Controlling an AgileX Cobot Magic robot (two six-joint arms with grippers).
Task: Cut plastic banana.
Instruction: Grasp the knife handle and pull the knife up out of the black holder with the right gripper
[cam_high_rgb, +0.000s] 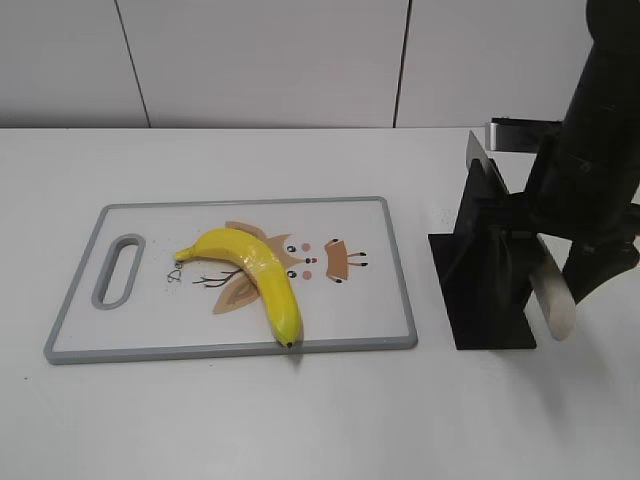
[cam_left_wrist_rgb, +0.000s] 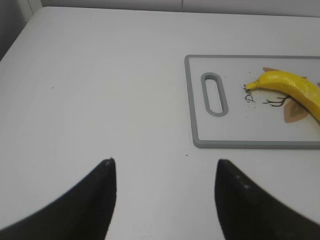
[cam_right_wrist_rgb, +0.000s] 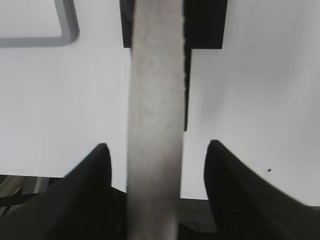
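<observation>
The plastic banana (cam_high_rgb: 255, 270) is glossy yellow and curved, and lies on the white cutting board (cam_high_rgb: 380, 300), stem to the left and dark tip at the front edge. Its stem end shows in the left wrist view (cam_left_wrist_rgb: 287, 85). My right gripper (cam_right_wrist_rgb: 156, 150) is at the far right beside the black knife stand (cam_high_rgb: 485, 270) and is open around the handle of a knife still in the stand. The knife's grey handle (cam_right_wrist_rgb: 155, 100) runs out between the fingers; its blade points up at the stand. My left gripper (cam_left_wrist_rgb: 165, 165) is open and empty over bare table, left of the board.
The board (cam_left_wrist_rgb: 192, 100) has a grey rim, a handle slot (cam_high_rgb: 118, 270) at its left end and a cartoon print. The knife's blade (cam_high_rgb: 520, 133) sticks out at the top of the stand. A white wall closes the back.
</observation>
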